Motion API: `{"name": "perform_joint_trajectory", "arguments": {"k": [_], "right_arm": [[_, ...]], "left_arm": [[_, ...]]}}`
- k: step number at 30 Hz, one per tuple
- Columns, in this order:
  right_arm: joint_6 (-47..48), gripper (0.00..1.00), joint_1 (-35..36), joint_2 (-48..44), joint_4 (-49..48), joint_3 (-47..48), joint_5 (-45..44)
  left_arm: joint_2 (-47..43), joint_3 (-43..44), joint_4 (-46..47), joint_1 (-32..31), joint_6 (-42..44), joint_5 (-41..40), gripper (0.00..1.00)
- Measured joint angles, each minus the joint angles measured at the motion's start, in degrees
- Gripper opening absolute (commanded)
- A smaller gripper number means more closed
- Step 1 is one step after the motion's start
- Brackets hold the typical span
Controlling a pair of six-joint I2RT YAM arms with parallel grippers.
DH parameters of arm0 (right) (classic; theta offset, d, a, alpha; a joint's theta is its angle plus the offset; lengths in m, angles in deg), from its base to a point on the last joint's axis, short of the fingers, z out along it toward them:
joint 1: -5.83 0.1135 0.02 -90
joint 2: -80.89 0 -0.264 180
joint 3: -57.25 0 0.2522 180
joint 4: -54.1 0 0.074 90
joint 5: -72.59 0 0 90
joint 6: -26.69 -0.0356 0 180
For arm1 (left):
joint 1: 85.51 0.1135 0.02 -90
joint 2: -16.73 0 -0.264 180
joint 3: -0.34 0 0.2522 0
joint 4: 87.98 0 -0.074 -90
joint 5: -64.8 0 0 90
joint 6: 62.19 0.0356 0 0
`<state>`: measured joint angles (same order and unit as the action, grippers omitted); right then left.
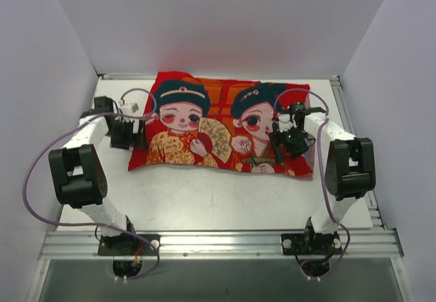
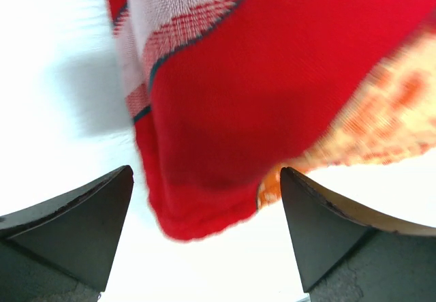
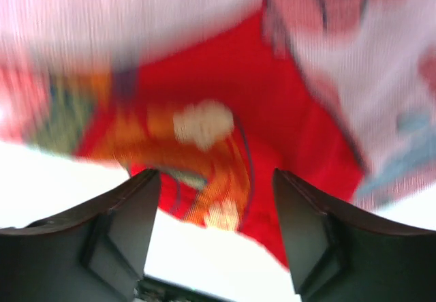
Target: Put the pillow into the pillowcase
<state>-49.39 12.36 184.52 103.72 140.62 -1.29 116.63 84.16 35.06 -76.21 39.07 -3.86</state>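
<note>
top external: pillowcase (image 1: 221,125) lies print-up on bench (image 1: 204,200). soft, light, floppy cloth, so pinch a corner or the open hem. left hand (image 1: 138,137) at its left edge and right hand (image 1: 278,140) over its right part, both spread, gripping nothing. pillow not visible; right wrist view blurred.

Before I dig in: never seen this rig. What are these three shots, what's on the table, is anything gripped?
Two robot arms, the left arm and the right arm, are bolted at the table's near edge. The wide picture looks down from above and behind them. The other two come from a camera on each wrist; the dark wedges at the bottom are that gripper's fingers. On the table lies a red pillowcase, cartoon children facing up. No bare pillow shows. The left gripper is open at the case's left edge; the right gripper is open over its right part. Nothing is gripped.
</note>
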Motion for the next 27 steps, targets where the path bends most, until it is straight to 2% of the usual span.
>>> {"name": "perform_joint_trajectory", "arguments": {"k": [2,3,5,6,7,8,10,15,21,27], "right_arm": [[1.14,0.73,-0.90,-4.24,0.83,-3.23,-0.35],[1.60,0.80,-2.03,-6.67,1.88,-4.44,-0.22],[2.86,0.83,-5.99,-11.23,4.39,-5.44,0.39],[3.28,0.92,-8.85,-13.86,5.57,-5.46,1.16],[3.50,0.93,-10.86,-16.06,6.25,-5.49,1.60],[3.67,1.00,-12.85,-18.23,6.88,-5.51,1.73],[3.69,1.00,-14.53,-22.38,8.11,-5.70,2.38],[0.04,1.00,-13.35,-28.98,10.49,-7.74,7.23],[-3.52,1.00,-13.22,-31.34,11.78,-14.05,11.54],[-4.07,1.00,-13.22,-31.36,11.82,-14.43,12.59]], "left_arm": [[-3.91,-0.31,-0.28,0.37,0.72,-0.15,0.97],[-6.40,-0.35,-0.46,0.55,1.16,-0.46,0.97],[-12.00,-0.28,-0.98,0.61,1.60,-1.64,0.97],[-14.80,-0.02,-1.86,0.61,1.90,-2.03,0.97],[-16.74,0.26,-2.80,0.61,2.23,-2.21,0.98],[-18.23,0.42,-3.48,0.61,2.60,-2.29,0.97],[-20.22,0.39,-5.01,0.59,3.17,-2.36,0.97],[-23.21,-2.29,-6.93,-1.42,4.70,-2.29,0.97],[-27.15,-7.23,-7.41,-10.93,5.29,-4.17,0.97],[-28.35,-8.02,-6.97,-12.52,4.15,-4.90,0.98]]}}
